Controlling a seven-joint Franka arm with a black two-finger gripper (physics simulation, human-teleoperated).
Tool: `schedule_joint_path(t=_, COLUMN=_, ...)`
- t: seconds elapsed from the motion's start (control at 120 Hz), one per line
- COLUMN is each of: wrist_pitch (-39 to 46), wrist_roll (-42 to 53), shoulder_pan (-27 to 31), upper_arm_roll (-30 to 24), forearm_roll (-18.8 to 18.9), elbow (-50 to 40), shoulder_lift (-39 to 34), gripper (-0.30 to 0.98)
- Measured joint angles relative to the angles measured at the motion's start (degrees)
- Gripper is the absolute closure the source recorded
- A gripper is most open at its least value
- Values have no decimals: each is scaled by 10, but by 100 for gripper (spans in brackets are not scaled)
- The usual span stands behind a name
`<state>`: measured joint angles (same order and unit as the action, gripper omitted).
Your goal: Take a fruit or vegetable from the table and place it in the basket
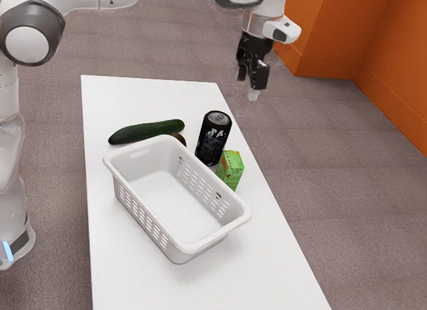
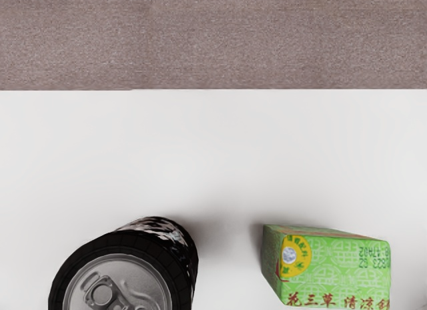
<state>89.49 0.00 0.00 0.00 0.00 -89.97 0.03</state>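
Observation:
High above the table's far right edge in the exterior view, my gripper [image 1: 249, 83] hangs open with nothing between its fingers. A long dark green cucumber [image 1: 147, 131] lies on the table behind the basket. Beside it, a small dark brown rounded item [image 1: 179, 138] is partly hidden by the basket's rim; I cannot tell what it is. The white slotted basket [image 1: 142, 212] stands upright, with nothing visible inside.
A black can [image 1: 213, 138] stands near the basket, with a green carton [image 1: 231, 169] beside it. In the wrist view the can [image 2: 123, 283] and carton [image 2: 333, 267] are below my hand, near the edge of the white table [image 2: 213, 143].

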Motion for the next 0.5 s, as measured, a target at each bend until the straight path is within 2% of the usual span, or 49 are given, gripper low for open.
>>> schedule_joint_path(t=0.05, wrist_pitch=-14, wrist_roll=4, shoulder_pan=-55, upper_arm_roll=57, forearm_roll=-3, elbow=84, shoulder_lift=14, gripper=0)
schedule_joint_path(t=0.125, wrist_pitch=-29, wrist_roll=10, shoulder_pan=-73, upper_arm_roll=84, forearm_roll=-5, elbow=126, shoulder_lift=21, gripper=0)
schedule_joint_path(t=0.283, wrist_pitch=-48, wrist_roll=21, shoulder_pan=-33, upper_arm_roll=94, forearm_roll=-7, elbow=144, shoulder_lift=21, gripper=0)
schedule_joint_path(t=0.408, wrist_pitch=-78, wrist_roll=27, shoulder_pan=4, upper_arm_roll=97, forearm_roll=-7, elbow=250, shoulder_lift=14, gripper=0)
schedule_joint_path(t=0.5, wrist_pitch=-95, wrist_roll=31, shoulder_pan=6, upper_arm_roll=119, forearm_roll=1, elbow=275, shoulder_lift=8, gripper=0)
